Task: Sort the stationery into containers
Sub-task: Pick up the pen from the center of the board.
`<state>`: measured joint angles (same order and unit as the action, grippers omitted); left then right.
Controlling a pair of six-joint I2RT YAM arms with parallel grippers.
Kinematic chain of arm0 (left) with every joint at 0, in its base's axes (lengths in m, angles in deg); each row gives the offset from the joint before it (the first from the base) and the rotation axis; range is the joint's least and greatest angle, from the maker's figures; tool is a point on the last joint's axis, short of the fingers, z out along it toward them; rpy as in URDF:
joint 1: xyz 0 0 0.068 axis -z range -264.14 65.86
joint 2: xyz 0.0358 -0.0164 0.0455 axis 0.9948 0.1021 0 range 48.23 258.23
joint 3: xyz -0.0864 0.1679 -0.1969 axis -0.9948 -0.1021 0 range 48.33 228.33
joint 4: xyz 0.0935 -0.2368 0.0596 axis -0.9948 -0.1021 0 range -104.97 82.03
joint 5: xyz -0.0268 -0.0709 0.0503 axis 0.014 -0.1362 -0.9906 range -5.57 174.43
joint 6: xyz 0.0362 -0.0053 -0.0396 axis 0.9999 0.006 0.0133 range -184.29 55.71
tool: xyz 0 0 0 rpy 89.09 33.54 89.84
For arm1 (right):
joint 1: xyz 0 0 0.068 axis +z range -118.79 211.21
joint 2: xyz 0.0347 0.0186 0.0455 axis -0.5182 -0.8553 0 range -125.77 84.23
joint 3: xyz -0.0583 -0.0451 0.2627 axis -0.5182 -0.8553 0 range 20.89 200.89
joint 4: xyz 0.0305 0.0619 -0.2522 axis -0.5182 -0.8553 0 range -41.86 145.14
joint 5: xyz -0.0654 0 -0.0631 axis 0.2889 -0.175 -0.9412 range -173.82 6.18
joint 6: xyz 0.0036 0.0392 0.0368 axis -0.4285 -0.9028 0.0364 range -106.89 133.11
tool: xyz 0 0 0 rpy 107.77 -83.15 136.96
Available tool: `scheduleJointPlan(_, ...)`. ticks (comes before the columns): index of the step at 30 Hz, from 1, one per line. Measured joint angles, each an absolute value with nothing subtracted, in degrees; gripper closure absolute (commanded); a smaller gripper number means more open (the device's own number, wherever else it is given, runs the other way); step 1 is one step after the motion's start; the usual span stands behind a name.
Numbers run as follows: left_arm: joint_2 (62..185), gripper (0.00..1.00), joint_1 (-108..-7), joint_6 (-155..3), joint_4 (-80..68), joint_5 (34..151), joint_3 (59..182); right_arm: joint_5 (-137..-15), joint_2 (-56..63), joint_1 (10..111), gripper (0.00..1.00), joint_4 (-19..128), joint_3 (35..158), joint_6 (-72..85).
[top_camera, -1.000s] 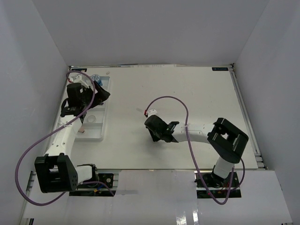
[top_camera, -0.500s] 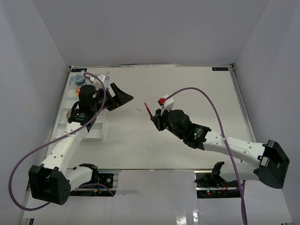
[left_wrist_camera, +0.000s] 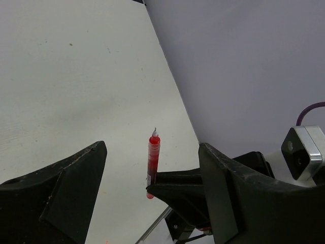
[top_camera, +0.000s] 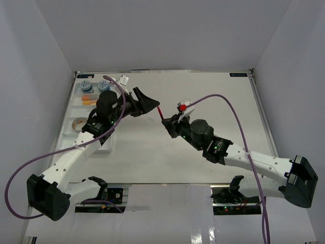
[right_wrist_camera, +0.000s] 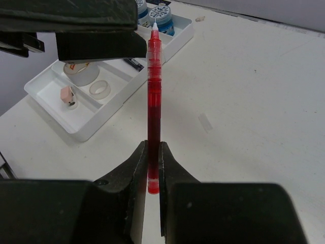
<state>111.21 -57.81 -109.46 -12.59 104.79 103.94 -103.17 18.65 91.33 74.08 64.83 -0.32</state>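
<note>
1. Your right gripper [right_wrist_camera: 152, 158] is clamped tight on the lower end of a red pen [right_wrist_camera: 154, 86] near the middle of the table [top_camera: 213, 101]. Seen from overhead, the pen juts from the jaws toward 11 o'clock, white tip leading.
2. Your left gripper [top_camera: 148, 103] meets it from the 10 o'clock side with jaws spread wide and nothing in them. Its wrist view shows the pen's tip between the two fingers, apart from both.
3. The white tray [right_wrist_camera: 86, 133] lies along the table's 9 o'clock edge, partly under your left arm.
4. Two blue-and-white tubs [top_camera: 85, 85] sit at the tray's 12 o'clock end, with orange and yellow pieces [top_camera: 89, 99] just below them.
5. A tan tape roll [right_wrist_camera: 81, 71], a clear roll [right_wrist_camera: 100, 89] and a pink eraser [right_wrist_camera: 67, 94] lie toward the tray's 6 o'clock end.
</note>
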Motion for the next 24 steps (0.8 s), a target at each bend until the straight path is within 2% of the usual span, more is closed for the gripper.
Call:
scheduleJointPlan(8,115.8,0.36,-52.9,-109.4,-12.3,100.8,104.9,-103.1,19.4,91.3,0.92,75.6,64.4,-0.1)
scheduleJointPlan(9,116.5,0.42,-52.3,-109.3,-12.3,100.4,105.3,-103.1,19.4,91.3,0.92,75.9,64.3,-0.1)
scheduleJointPlan(12,117.4,0.5,-51.1,-109.2,-12.2,99.8,105.9,-103.1,19.4,91.3,0.92,75.9,64.1,-0.1)
scheduleJointPlan(16,117.4,0.68,-50.0,-108.9,-11.9,99.4,106.2,-103.2,19.4,91.3,0.92,76.3,64.0,-0.1)
scheduleJointPlan(19,117.5,0.77,-49.5,-108.7,-11.7,99.0,106.3,-103.2,19.6,91.3,0.92,76.5,63.6,-0.1)
scheduleJointPlan(20,117.5,0.83,-49.4,-108.3,-11.8,98.7,106.3,-103.3,19.7,91.3,0.92,76.7,63.4,-0.2)
scheduleJointPlan(23,117.7,0.92,-49.4,-107.9,-11.4,98.6,106.3,-103.5,20.2,91.3,0.83,76.8,63.2,-0.2)
scheduleJointPlan(24,117.7,0.93,-49.3,-107.7,-11.3,98.6,106.3,-103.6,20.2,91.3,0.75,76.8,63.2,-0.2)
